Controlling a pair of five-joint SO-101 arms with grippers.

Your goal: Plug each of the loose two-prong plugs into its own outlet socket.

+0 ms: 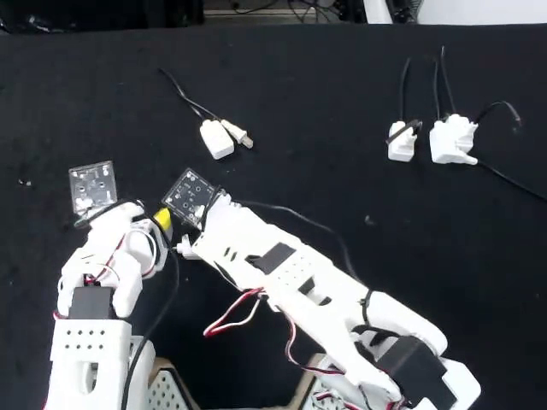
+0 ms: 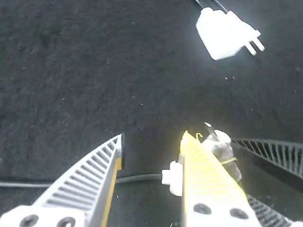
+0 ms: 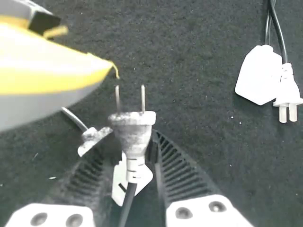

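The right gripper (image 3: 130, 144) is clamped on the neck of a grey two-prong plug (image 3: 131, 125), prongs pointing away from it. Just beside the prongs hangs the left gripper (image 2: 153, 137), jaws spread around nothing, its yellow finger (image 3: 52, 52) crowding the plug. Farther ahead a loose white plug (image 2: 226, 32) lies on the black cloth (image 1: 342, 188). Two white plug blocks (image 1: 451, 141) sit well off to the right.
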